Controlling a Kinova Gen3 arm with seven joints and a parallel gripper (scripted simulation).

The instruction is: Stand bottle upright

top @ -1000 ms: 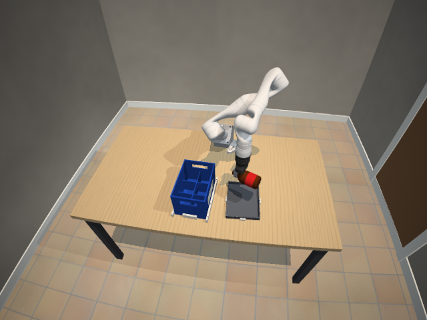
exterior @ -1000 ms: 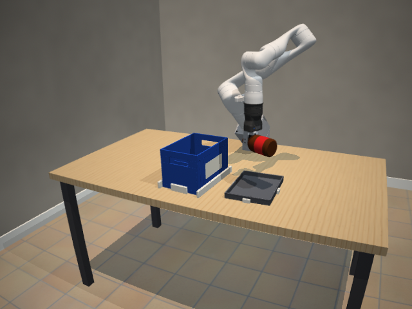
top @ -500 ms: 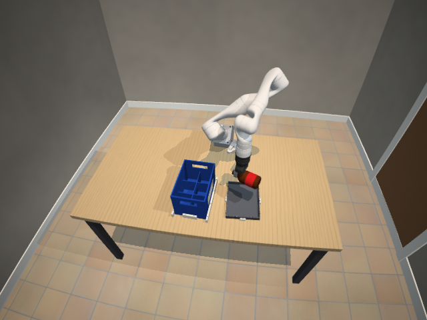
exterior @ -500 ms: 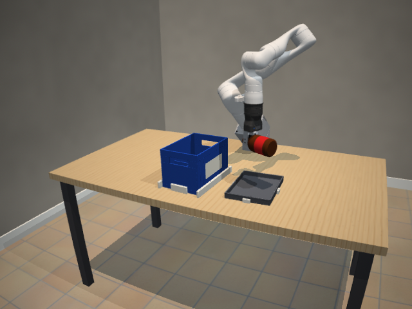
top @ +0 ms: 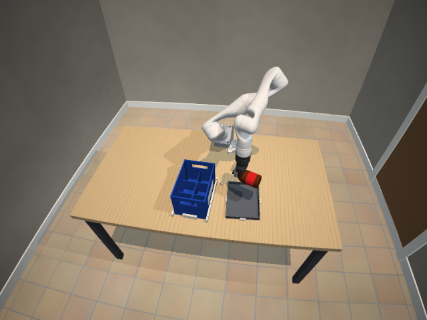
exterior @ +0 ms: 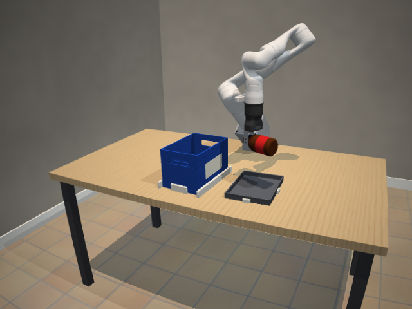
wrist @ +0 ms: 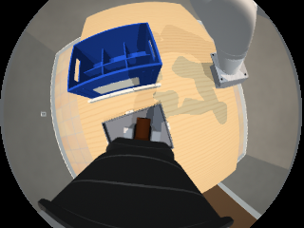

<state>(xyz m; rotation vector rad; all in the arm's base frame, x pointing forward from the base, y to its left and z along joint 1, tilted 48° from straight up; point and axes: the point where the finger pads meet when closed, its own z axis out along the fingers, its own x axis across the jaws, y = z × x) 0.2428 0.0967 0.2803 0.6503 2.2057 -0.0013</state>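
My gripper [top: 240,175] is shut on the brown bottle [top: 250,177] with a red band, near its neck end. The bottle hangs lying on its side, well above the far end of the dark grey tray [top: 242,201]. In the exterior view the bottle [exterior: 262,145] sticks out to the right of the gripper [exterior: 248,140], above and behind the tray [exterior: 254,187]. In the wrist view the gripper body hides the lower part of the scene; only the bottle's brown neck [wrist: 143,128] shows over the tray [wrist: 121,129].
A blue crate [top: 193,189] with dividers stands left of the tray in white corner guides; it also shows in the exterior view [exterior: 194,161] and the wrist view [wrist: 117,60]. The arm's base [top: 222,137] is at the table's back.
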